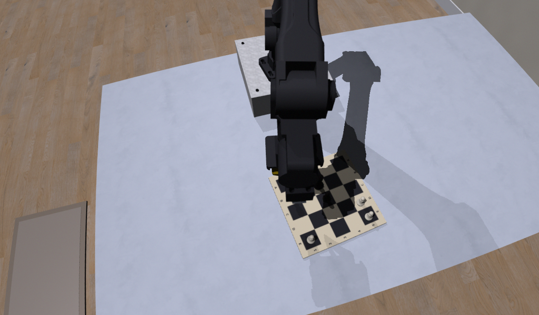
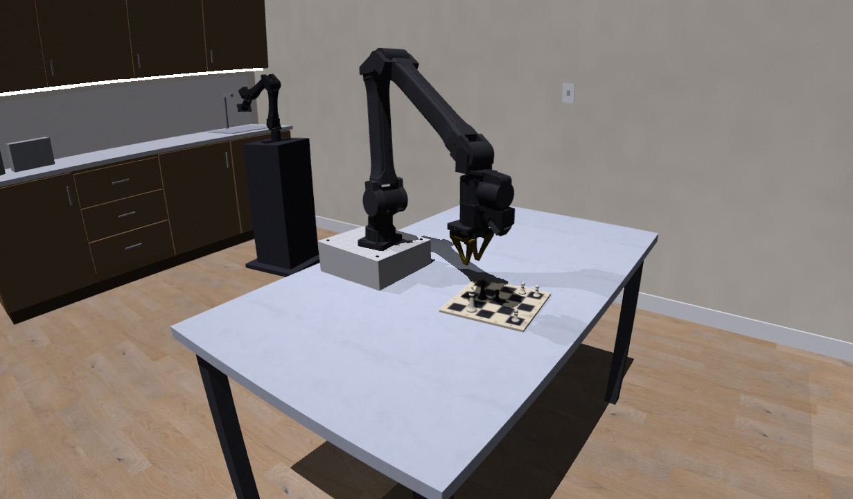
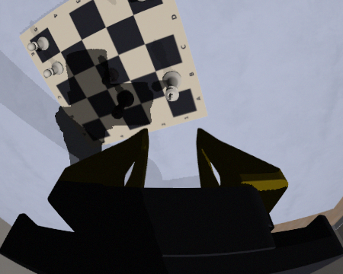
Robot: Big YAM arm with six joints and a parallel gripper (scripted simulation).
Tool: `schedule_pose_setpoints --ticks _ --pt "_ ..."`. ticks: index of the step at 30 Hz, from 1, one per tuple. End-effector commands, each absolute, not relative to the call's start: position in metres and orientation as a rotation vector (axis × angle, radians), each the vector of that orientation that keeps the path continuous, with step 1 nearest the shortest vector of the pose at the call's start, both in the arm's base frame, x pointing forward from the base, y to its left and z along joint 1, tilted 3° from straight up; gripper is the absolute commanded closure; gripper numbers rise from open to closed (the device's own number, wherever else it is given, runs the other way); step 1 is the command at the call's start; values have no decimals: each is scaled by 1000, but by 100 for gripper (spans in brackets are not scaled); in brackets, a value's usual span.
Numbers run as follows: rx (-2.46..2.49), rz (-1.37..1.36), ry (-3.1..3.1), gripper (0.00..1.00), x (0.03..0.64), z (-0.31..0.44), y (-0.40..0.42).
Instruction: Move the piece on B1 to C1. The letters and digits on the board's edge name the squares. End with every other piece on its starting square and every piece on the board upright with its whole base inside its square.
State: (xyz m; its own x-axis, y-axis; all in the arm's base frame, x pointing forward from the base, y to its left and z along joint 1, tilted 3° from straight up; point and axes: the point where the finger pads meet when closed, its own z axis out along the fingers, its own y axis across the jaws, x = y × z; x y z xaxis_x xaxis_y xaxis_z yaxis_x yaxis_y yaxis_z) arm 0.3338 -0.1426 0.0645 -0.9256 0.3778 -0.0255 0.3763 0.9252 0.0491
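Note:
The small chessboard [image 1: 328, 205] lies on the grey table; it also shows in the exterior view [image 2: 496, 303] and the wrist view [image 3: 116, 51]. A tall white piece [image 3: 171, 84] stands upright on B1; it also shows in the exterior view [image 2: 471, 302]. The dark square C1 [image 3: 164, 53] beside it is empty. My gripper [image 3: 172, 135] hangs well above the board's A-side edge, also seen in the exterior view [image 2: 472, 251]. Its yellow fingers are partly closed with a clear gap and nothing between them. In the top view the arm hides B1.
Two black pieces [image 3: 122, 99] stand in the arm's shadow near the board's middle. White pawns stand on E1 [image 1: 310, 238] and at the far corner [image 1: 361, 201] [image 1: 369, 215]. The arm's grey base block [image 2: 374, 257] sits behind the board.

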Motion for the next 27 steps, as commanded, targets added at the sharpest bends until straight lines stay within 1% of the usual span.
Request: schedule_pose_setpoints --ticks 1,13,16,17,21,24,27 --pt "575 42 2989 61 355 82 -147" --pt "587 58 3032 61 343 62 -141" --pt "586 56 3028 61 345 63 -142" --pt "579 46 3001 61 356 71 -147" --pt "588 59 3035 61 342 55 -140" --pt "585 54 3020 61 349 56 -143" --pt "588 59 3035 61 343 47 -140"
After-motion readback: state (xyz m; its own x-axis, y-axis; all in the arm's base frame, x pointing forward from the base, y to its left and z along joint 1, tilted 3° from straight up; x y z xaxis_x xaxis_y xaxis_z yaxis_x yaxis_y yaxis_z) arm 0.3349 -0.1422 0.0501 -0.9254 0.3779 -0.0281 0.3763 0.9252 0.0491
